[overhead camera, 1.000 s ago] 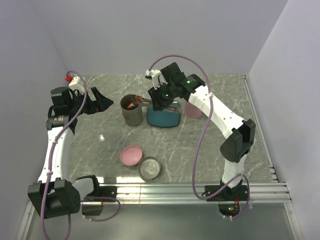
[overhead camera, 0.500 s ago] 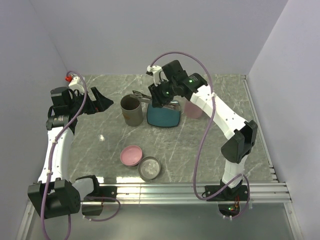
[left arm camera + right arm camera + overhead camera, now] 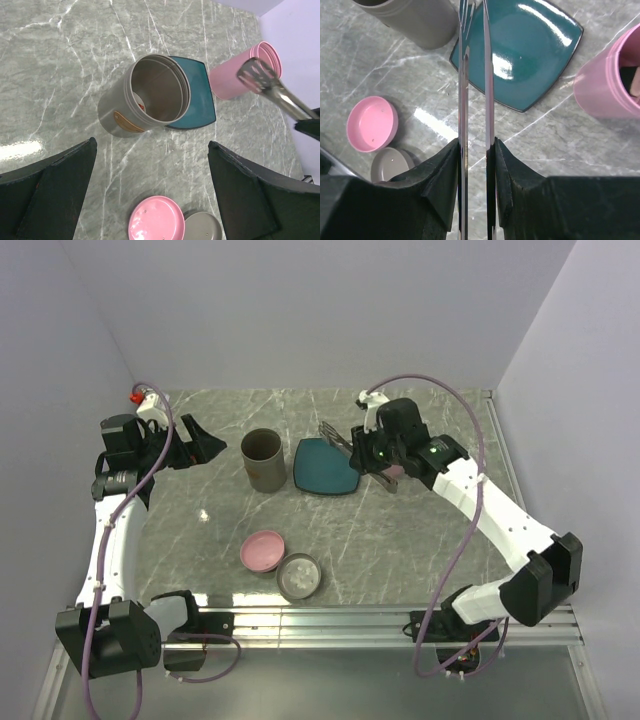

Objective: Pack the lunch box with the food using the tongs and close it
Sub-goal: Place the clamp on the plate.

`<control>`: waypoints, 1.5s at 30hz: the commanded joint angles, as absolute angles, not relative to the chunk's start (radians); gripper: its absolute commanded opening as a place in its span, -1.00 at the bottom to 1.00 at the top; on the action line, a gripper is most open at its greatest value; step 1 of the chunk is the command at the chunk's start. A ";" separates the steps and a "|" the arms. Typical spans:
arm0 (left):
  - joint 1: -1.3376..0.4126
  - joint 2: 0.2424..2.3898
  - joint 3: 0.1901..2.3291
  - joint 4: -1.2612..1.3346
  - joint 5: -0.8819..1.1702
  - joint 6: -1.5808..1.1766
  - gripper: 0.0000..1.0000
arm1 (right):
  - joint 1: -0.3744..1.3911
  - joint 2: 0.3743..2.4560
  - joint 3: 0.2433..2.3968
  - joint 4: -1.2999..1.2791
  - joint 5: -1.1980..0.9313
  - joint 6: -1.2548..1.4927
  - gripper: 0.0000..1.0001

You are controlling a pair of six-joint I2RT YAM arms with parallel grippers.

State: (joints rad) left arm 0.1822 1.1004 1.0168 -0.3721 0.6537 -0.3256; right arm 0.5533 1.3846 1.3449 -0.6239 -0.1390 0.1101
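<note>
The one pair of tongs (image 3: 462,100) is pinched between the right jaws, its two thin arms squeezed near together. Its tips are seen raised over the far edge of the single teal plate (image 3: 325,468). The left jaws are spread wide with nothing between them, above the left side of the bench (image 3: 400,540).

Two containers are counted towards the far edge. The grey lunch box (image 3: 117,112) stands just left of the plate, and one red piece of food (image 3: 141,106) is seen inside it. A pink container (image 3: 605,90) stands just right of the plate.

Two lids are found near the near edge, one pink (image 3: 263,549) and one grey (image 3: 299,575), touching.
</note>
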 commanded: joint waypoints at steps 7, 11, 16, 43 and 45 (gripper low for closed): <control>0.186 1.068 1.052 -0.368 0.646 -0.316 0.99 | 0.538 1.431 1.194 -0.405 -0.083 0.155 -0.24; 0.189 1.088 1.048 -0.359 0.649 -0.321 0.99 | 0.558 1.410 1.086 -0.273 -0.061 0.244 -0.27; 0.187 1.100 1.057 -0.364 0.649 -0.316 0.99 | 0.571 1.465 1.060 -0.193 -0.029 0.285 -0.27; 0.187 1.112 1.037 -0.345 0.646 -0.304 0.99 | 0.644 1.799 1.084 -0.032 0.058 0.356 -0.05; 0.187 1.112 1.035 -0.342 0.647 -0.305 0.99 | 0.644 1.821 1.111 -0.049 0.061 0.362 -0.05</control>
State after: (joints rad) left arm 0.1837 1.1114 1.0168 -0.3782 0.6476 -0.3115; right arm 0.6456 1.7882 1.0515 -0.0551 0.0311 0.3477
